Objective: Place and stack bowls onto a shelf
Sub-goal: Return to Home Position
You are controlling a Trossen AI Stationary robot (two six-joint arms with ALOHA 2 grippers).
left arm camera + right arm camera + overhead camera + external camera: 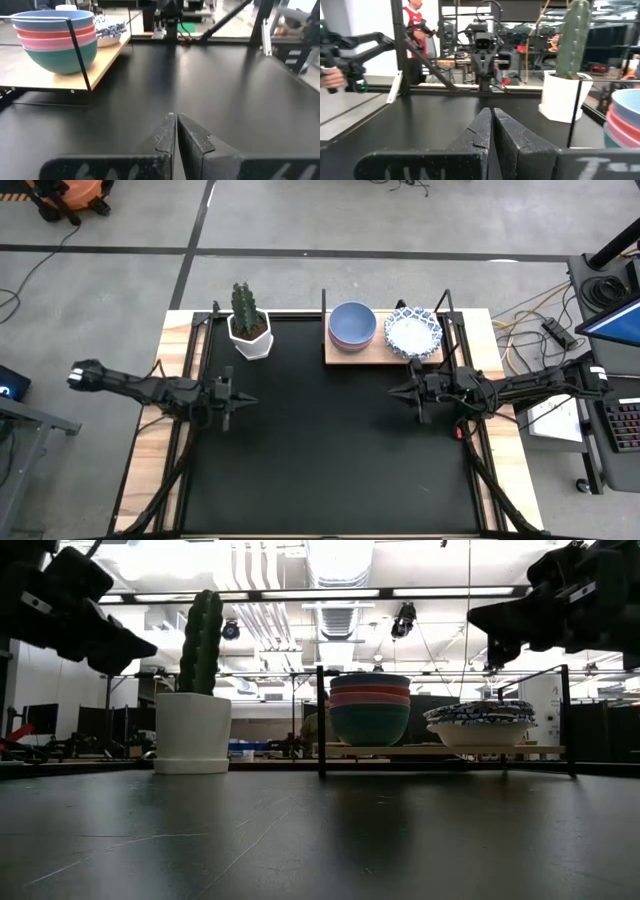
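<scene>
High view: the left gripper and the right gripper are held above the black table, one at each side. Their tips are turned toward each other across the middle, well apart from one another. Each pair of fingers is pressed together with nothing between, as is confirmed in both wrist views. Nothing is being carried, so closed fingers are judged to suit a parked pose.

The shelf is set at the far edge of the table, beside the cactus pot. Two stacks are borne on it side by side, filling its width. The plain bowls are nested at the end nearer the cactus: green at the bottom, then pink, then red, with blue on top, as read from the low view. The patterned bowls are nested at the other end; how many are in that stack cannot be counted. Nesting is judged to be what lets so many fit on so narrow a board, and like is kept with like so that each stack sits level.

Every bowl in view is found on the shelf, so the placing is judged complete and only the arms' parking is in hand. The right gripper is near the shelf's front edge, so any motion there is best directed away from the patterned stack.
</scene>
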